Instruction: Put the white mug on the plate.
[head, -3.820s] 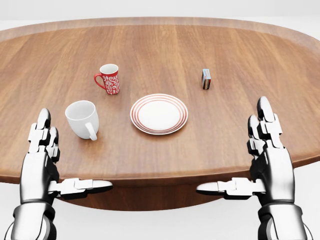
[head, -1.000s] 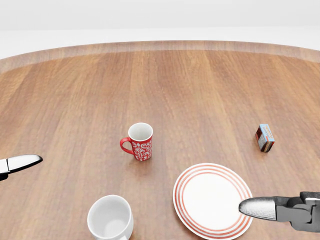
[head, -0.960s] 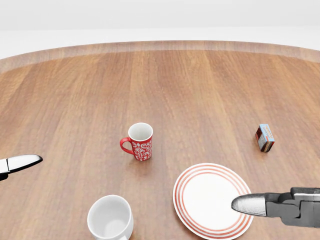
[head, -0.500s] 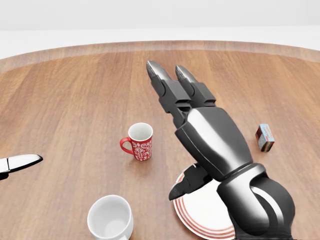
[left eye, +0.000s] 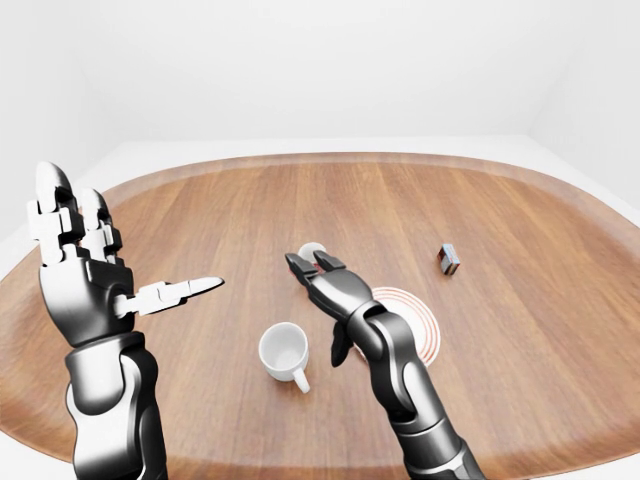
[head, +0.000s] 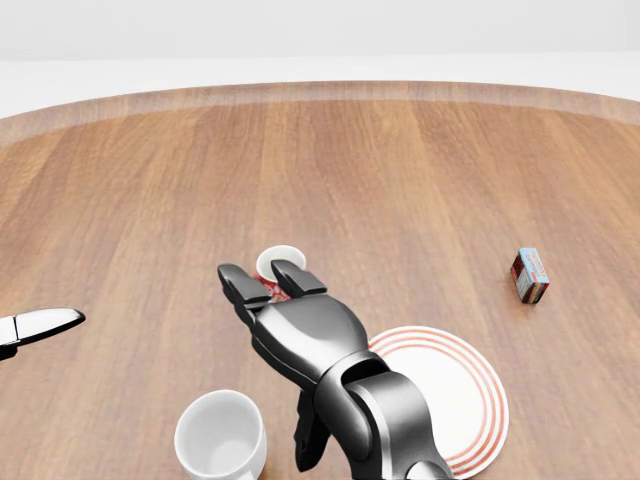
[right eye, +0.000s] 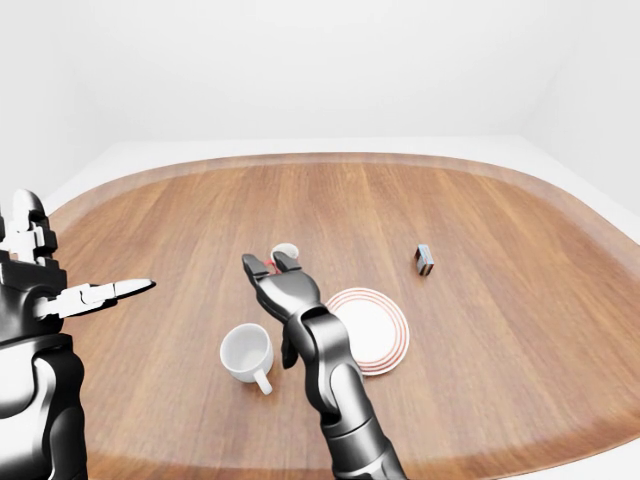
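The white mug (head: 220, 438) stands upright on the wooden table (head: 150, 200), low and left of centre in the head view, with its handle (left eye: 300, 380) pointing towards the view's bottom. The red-ringed plate (head: 465, 385) lies to its right. My right hand (head: 285, 340) is open between mug and plate, fingers stretched out flat towards the top left and thumb (head: 306, 445) hanging beside the mug's right wall, apart from it. My left hand (left eye: 110, 262) is raised at the left, open and holding nothing, away from the mug.
A red patterned mug (head: 278, 262) stands beyond the white one, mostly hidden behind my right fingers. A small box (head: 530, 276) stands at the right of the table. My right forearm (left eye: 400, 370) covers the plate's left edge.
The camera came nearer the table since the oldest frame. My right hand swung in from the bottom right, rose over the plate, then dropped leftward beside the white mug. The left hand moved up and to the left.
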